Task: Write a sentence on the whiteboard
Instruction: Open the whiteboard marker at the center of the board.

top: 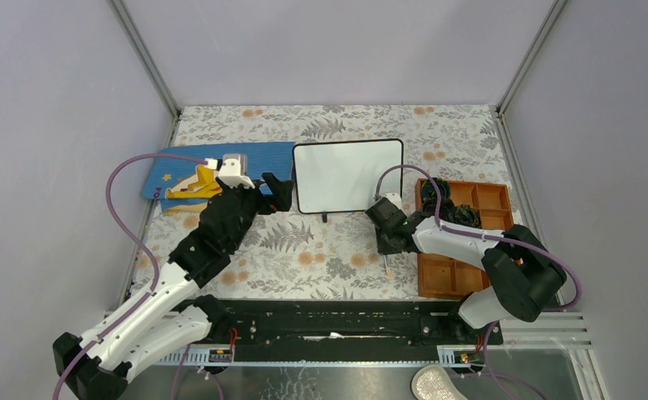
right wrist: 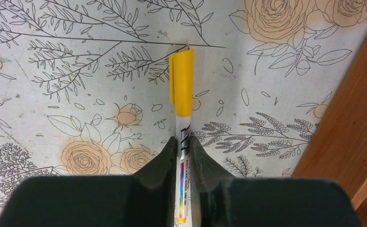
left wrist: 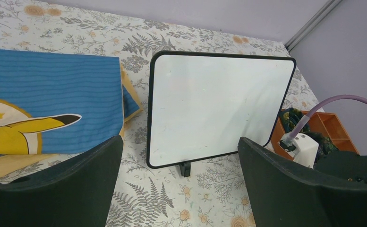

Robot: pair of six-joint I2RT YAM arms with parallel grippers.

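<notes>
Floral table (top: 320,250) holds one whiteboard (top: 349,175); left claw (top: 279,191) wide, right claw (right wrist: 183,146) pinching one marker (right wrist: 182,90).

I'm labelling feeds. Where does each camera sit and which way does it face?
Top external: above and behind, looking down on the table; left arm, right arm show.
Left wrist: on the left arm, facing whiteboard and mat; open left end effector frames it.
Right wrist: looking down at the table; right end effector shut on a marker.
Shared: top and left wrist show the whiteboard.
</notes>
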